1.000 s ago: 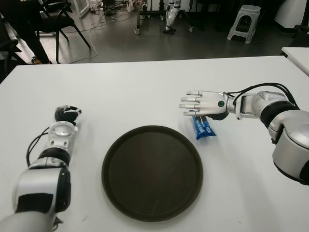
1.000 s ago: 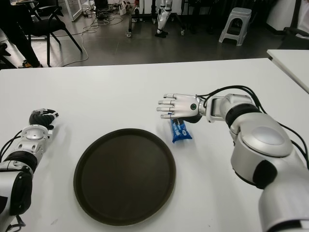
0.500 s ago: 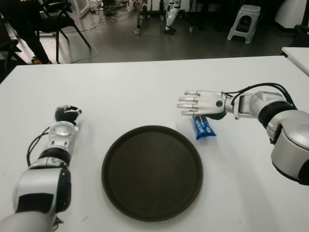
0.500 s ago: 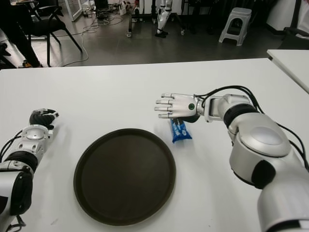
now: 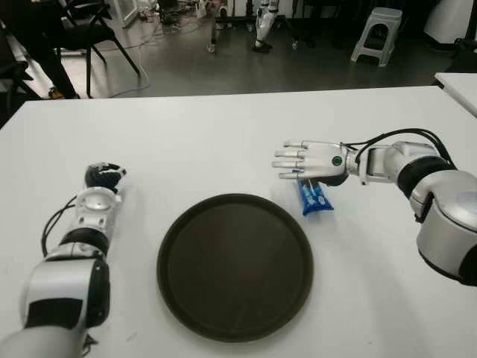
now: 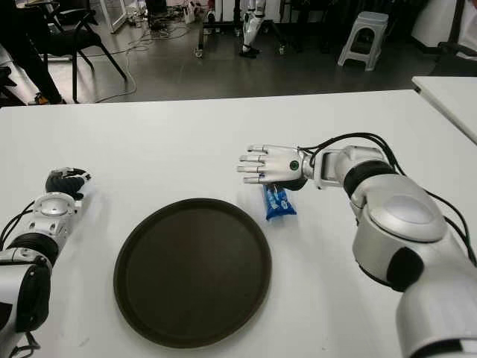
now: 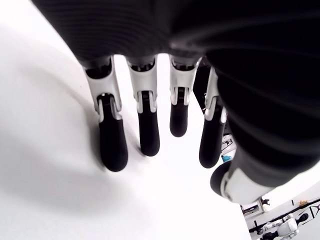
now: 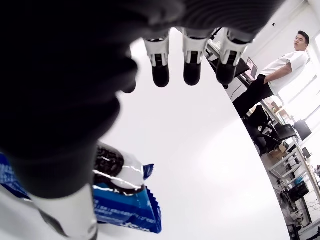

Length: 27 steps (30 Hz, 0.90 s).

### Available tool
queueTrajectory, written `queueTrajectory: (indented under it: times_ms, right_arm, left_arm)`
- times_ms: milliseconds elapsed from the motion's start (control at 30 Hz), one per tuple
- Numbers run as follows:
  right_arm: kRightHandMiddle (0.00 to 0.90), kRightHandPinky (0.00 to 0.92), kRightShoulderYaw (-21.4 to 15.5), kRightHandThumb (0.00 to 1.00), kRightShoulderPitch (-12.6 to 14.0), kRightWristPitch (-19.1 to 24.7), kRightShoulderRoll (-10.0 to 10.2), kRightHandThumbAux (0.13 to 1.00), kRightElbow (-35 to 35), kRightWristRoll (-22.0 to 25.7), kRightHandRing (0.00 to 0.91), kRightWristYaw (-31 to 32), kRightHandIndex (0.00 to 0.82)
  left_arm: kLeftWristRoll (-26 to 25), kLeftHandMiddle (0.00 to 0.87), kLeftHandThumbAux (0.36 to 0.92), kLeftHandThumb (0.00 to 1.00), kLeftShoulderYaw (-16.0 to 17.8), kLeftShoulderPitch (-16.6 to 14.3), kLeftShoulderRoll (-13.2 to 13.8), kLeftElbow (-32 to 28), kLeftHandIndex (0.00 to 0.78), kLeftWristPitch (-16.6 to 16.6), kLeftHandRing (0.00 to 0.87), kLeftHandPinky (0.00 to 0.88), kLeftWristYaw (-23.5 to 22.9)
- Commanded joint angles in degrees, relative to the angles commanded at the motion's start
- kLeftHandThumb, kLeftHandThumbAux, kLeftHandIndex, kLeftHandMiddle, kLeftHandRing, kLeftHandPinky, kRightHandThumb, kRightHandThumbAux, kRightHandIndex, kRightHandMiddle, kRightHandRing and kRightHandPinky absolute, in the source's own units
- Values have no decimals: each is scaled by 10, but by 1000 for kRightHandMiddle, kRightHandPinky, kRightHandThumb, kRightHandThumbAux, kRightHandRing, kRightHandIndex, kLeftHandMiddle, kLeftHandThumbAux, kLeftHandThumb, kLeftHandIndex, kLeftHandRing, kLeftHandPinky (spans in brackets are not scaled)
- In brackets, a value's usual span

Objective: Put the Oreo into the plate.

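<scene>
I see the Oreo [image 5: 314,197] lying on the white surface [image 5: 223,142], just right of the plate [image 5: 235,265]. My right hand [image 5: 307,159] hovers over its far end, fingers spread, holding nothing. My left hand [image 5: 103,177] sits left of the plate, fingers relaxed. Chairs [image 5: 89,22] and a stool [image 5: 376,33] stand on the floor beyond.

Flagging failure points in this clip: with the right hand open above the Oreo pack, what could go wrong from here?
1. The right hand is open with fingers extended flat past the Oreo pack; closing may miss it.
2. The thin pack lies flat on the table, so it may slide toward the plate rim.
</scene>
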Motion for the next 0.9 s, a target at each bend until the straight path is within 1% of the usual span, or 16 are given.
queueTrajectory:
  times_ms: [200,400,467,567,700,800,900]
  right_arm:
    - [0,0,-1,0,1,-2,1,828,-1,2,0,6,0]
    - [0,0,-16,0,4,-25,0,828,0,18,0,26,0]
    - [0,0,-17,0,4,-28,0,827,0,21,0,35,0]
    - [0,0,-17,0,8,-23,4,825,2,22,0,44,0]
    - [0,0,-17,0,16,-7,2,820,0,23,0,29,0]
    - [0,0,-18,0,18,-9,-1,824,-2,26,0,22,0]
    - [0,0,-18,0,17,-14,0,834,-2,27,0,24,0]
  left_arm:
    - [0,207,720,685,2,0,0,0,402,-2,235,269,-1]
    - [4,192,721,681,-1,2,1,-1,399,-4,215,232,3]
    - [5,192,721,681,-1,2,2,-1,399,-6,215,237,3]
    - [5,194,721,681,-2,3,3,0,399,-7,215,238,2]
    - [4,198,721,682,0,4,3,0,400,-8,207,214,-2]
    - [2,200,721,683,1,4,3,0,401,-9,203,209,-5]
    - [0,218,720,685,3,4,3,1,405,-9,218,233,-8]
